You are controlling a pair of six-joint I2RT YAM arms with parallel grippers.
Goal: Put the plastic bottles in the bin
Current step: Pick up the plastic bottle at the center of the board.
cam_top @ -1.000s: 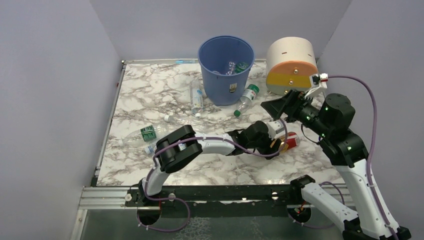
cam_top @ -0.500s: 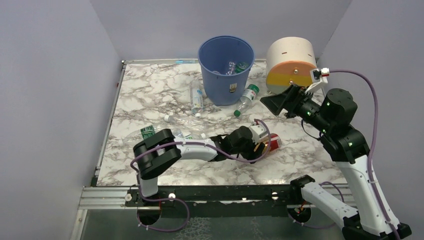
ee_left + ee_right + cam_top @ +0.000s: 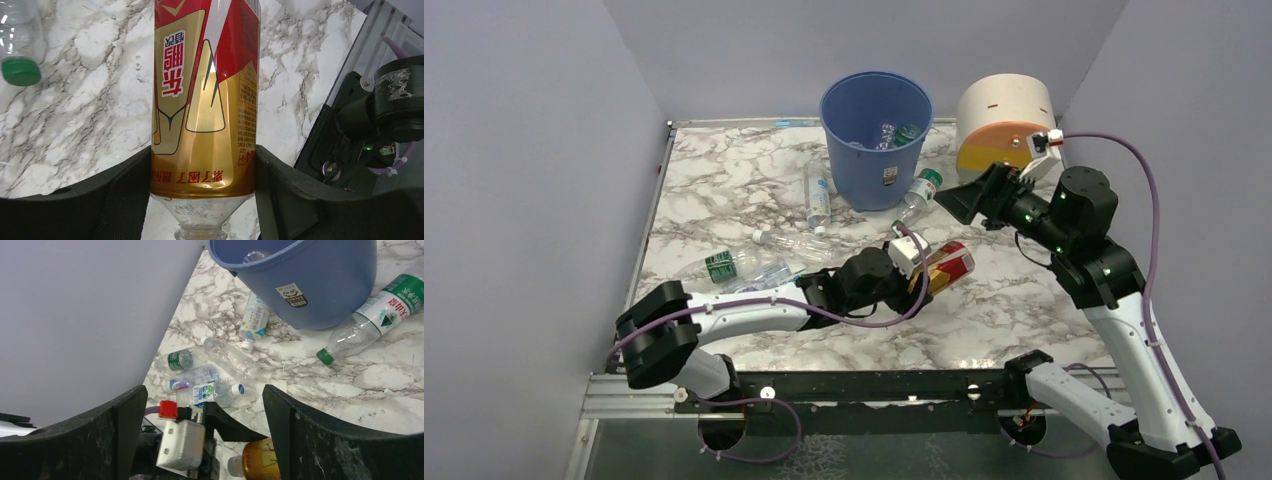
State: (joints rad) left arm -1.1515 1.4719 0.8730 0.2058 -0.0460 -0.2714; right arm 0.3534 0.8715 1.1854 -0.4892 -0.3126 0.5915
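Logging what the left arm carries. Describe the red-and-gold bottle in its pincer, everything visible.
The red-and-gold bottle is clear plastic, wrapped in a glossy red and gold label with Chinese characters and a white streak. The left pincer clamps it near the shoulder between both black fingers, with the neck toward the wrist. It is tilted over the marble table.

Back centre of the marble table [image 3: 724, 180]: tall round blue plastic bin [image 3: 876, 135], cream banded drum [image 3: 1007, 125] right of it. Left of and before the bin lie small clear plastic bottles [image 3: 818, 195]. In my left pincer [image 3: 927, 272], before the bin: red-and-gold-labelled plastic bottle [image 3: 205, 100].
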